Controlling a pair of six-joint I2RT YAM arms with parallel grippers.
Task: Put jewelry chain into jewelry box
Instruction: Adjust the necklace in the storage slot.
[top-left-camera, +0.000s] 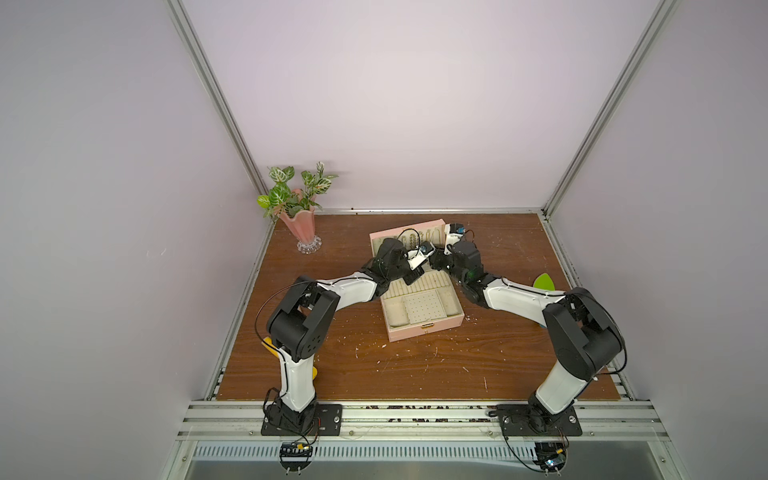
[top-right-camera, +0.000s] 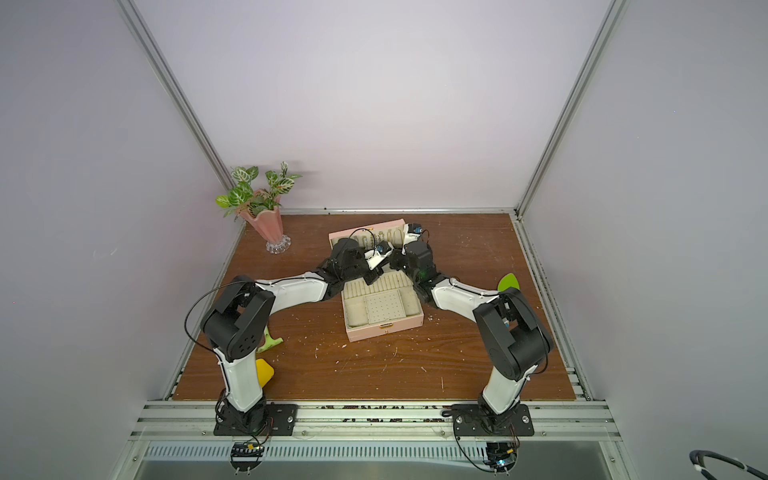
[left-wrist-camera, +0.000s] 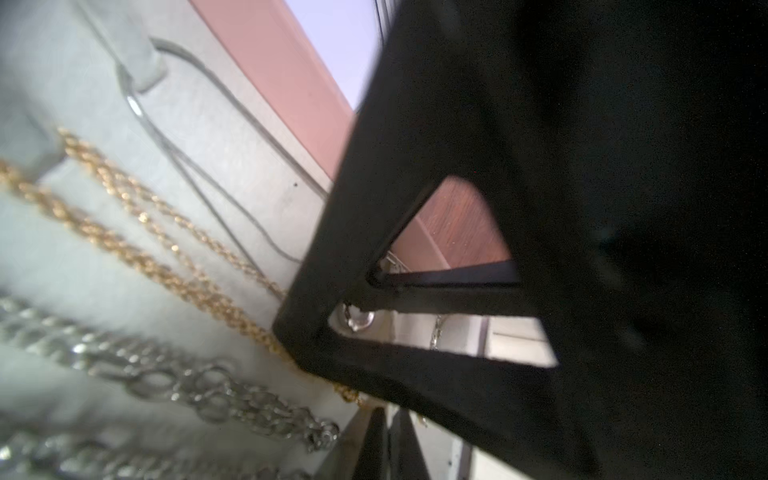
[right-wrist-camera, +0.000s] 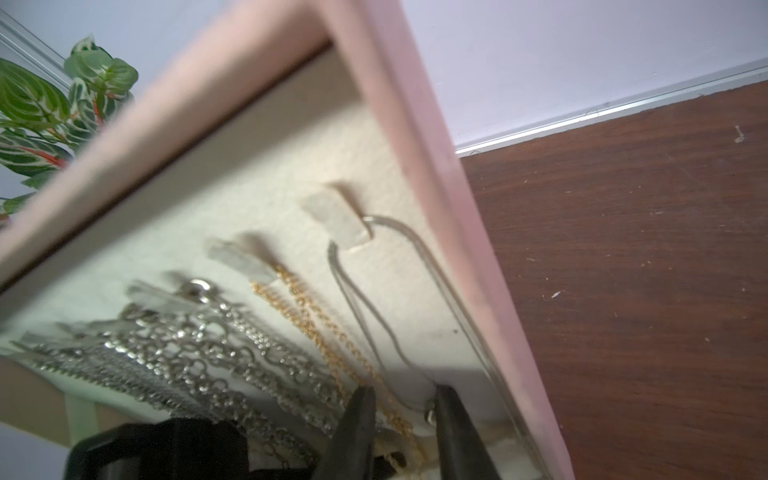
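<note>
The pink jewelry box (top-left-camera: 428, 330) lies open mid-table, and its lid (top-left-camera: 399, 232) stands up at the back; both arms reach over the box to the lid. In the right wrist view the thin silvery jewelry chain (right-wrist-camera: 337, 272) hangs from a cream tab on the lid lining, close to the pink edge. My right gripper (right-wrist-camera: 404, 390) is open, its fingertips on either side of the chain's lower end, where a small bead touches the right finger. My left gripper (left-wrist-camera: 388, 415) is shut, most likely on something thin, close to the lining beside the same chain (left-wrist-camera: 134, 104).
A gold chain (right-wrist-camera: 307, 316) and chunky silver chains (right-wrist-camera: 199, 353) hang next to the thin one. The right gripper's black frame (left-wrist-camera: 457, 124) fills much of the left wrist view. A pink vase with a plant (top-left-camera: 299, 224) stands back left. A green object (top-left-camera: 544, 282) lies right, a yellow one (top-right-camera: 264, 372) left.
</note>
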